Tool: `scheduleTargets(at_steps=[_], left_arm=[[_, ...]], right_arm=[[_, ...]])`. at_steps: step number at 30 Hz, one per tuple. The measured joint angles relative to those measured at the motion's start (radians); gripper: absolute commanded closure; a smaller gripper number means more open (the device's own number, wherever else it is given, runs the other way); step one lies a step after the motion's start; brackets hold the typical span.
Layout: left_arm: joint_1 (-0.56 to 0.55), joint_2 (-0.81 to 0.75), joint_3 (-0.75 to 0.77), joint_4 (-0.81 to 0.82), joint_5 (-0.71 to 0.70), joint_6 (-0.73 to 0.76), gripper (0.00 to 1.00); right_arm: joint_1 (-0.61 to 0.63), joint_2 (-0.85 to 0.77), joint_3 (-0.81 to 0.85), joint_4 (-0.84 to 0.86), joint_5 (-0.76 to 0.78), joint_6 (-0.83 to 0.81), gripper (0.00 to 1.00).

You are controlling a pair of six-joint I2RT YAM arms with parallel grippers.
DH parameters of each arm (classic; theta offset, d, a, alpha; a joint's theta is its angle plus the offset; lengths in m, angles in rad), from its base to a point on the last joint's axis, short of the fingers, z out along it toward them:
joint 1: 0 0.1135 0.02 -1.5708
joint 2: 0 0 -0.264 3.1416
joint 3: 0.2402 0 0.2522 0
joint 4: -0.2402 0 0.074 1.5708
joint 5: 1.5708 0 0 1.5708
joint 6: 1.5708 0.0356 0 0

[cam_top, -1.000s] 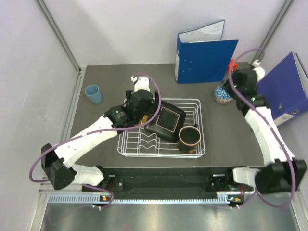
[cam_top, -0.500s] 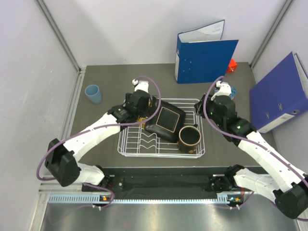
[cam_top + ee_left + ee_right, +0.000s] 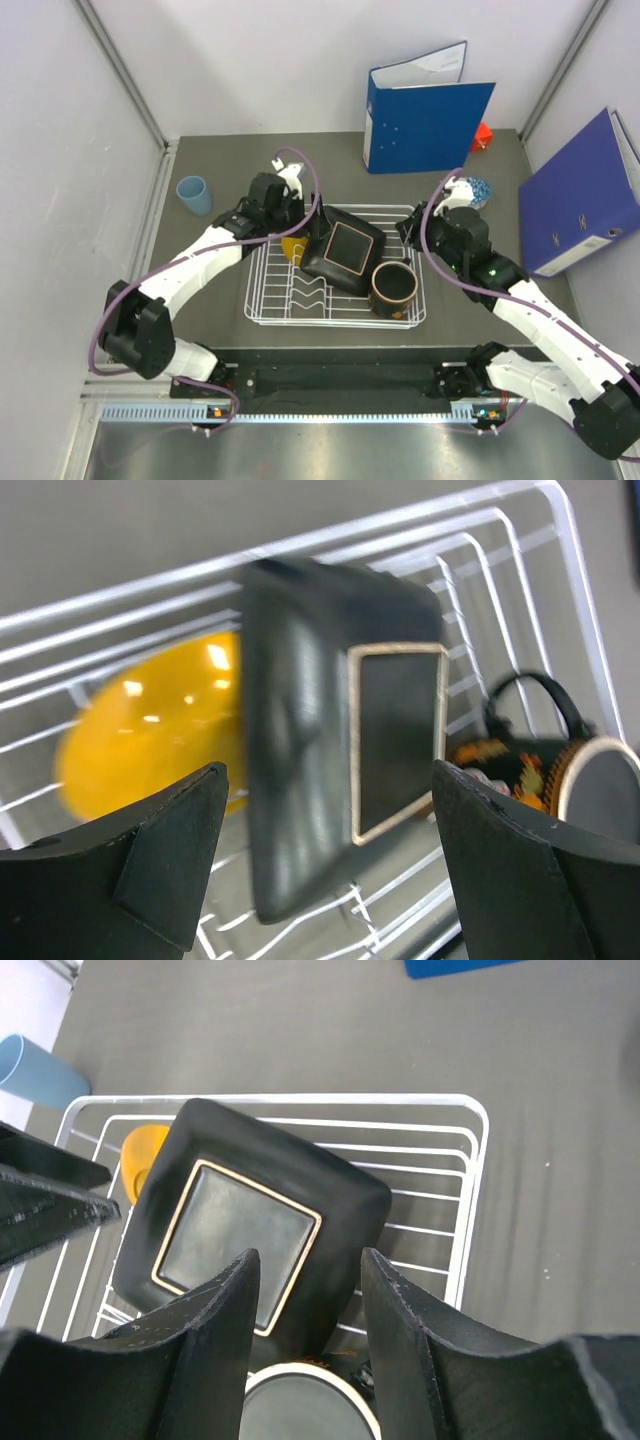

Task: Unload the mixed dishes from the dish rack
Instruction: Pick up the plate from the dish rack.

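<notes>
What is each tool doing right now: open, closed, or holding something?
Left tool: open, holding nothing.
Right tool: open, holding nothing.

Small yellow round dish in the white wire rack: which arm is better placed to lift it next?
Probably left. The left gripper hangs open just over the yellow dish at the left end of the rack; the right gripper faces it across the black square plate.

Left gripper (image 3: 328, 772) and right gripper (image 3: 308, 1260) hover, jaws spread, empty.
</notes>
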Motion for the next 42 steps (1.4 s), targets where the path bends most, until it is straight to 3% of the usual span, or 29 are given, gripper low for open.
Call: scheduleTargets(at_steps=[6,15,17,22,25,37,42], left_arm=[[0.010,0.033,-0.038,0.042,0.140,0.010,0.13],[0.084,0.119,-0.040,0.057,0.222,0.014,0.15],[0.095,0.126,-0.040,0.058,0.240,0.014,0.17],[0.105,0.138,-0.040,0.067,0.308,0.015,0.37],[0.105,0.146,-0.040,0.074,0.349,0.022,0.41],[0.118,0.146,-0.048,0.143,0.457,0.029,0.43],[0.115,0.165,-0.048,0.161,0.512,0.029,0.56]], right_arm=[[0.000,0.013,-0.019,0.030,-0.026,0.006,0.55],[0.000,0.021,-0.026,0.059,-0.042,0.009,0.55],[0.000,0.023,-0.040,0.076,-0.049,0.010,0.55],[0.000,0.047,-0.073,0.092,-0.059,0.016,0.55],[0.000,0.061,-0.079,0.099,-0.061,0.018,0.55],[0.000,0.071,-0.086,0.106,-0.068,0.021,0.55],[0.000,0.089,-0.086,0.116,-0.076,0.021,0.55]])
